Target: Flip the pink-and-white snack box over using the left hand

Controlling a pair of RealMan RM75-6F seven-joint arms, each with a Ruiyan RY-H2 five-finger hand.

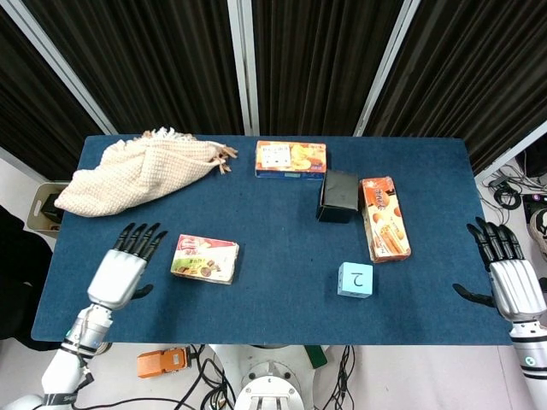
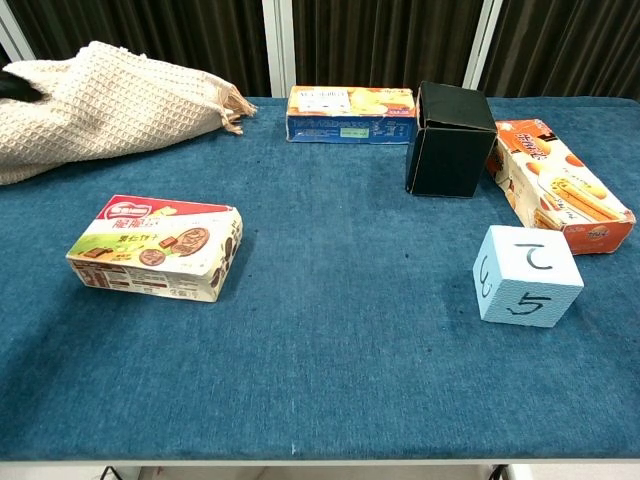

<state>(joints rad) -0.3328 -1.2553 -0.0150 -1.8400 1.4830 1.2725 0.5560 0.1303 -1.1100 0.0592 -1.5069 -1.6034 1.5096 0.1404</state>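
Blue cloth-covered table [image 1: 273, 299] filled both views, dark pleated curtains [image 1: 316, 60] with pale vertical posts behind it, cables and an orange device on the floor under the near edge. Pink-and-white snack box [image 1: 205, 259] lay flat on the near-left part of the table, printed face up. Left hand [image 1: 124, 269] was over the table just beside the box's left end, fingers spread and extended, holding nothing, not touching the box as far as head view showed. Right hand [image 1: 504, 278] sat off the table's right edge, fingers apart, empty. Cream knitted cloth [image 1: 137, 175] was bunched at far left. Orange-and-blue snack box [image 1: 291, 159] stood at the far edge, black box [image 1: 338, 196] near it, orange biscuit box [image 1: 385, 219] just right of the black one, light blue cube [image 1: 355, 279] with handwritten marks nearer the front.
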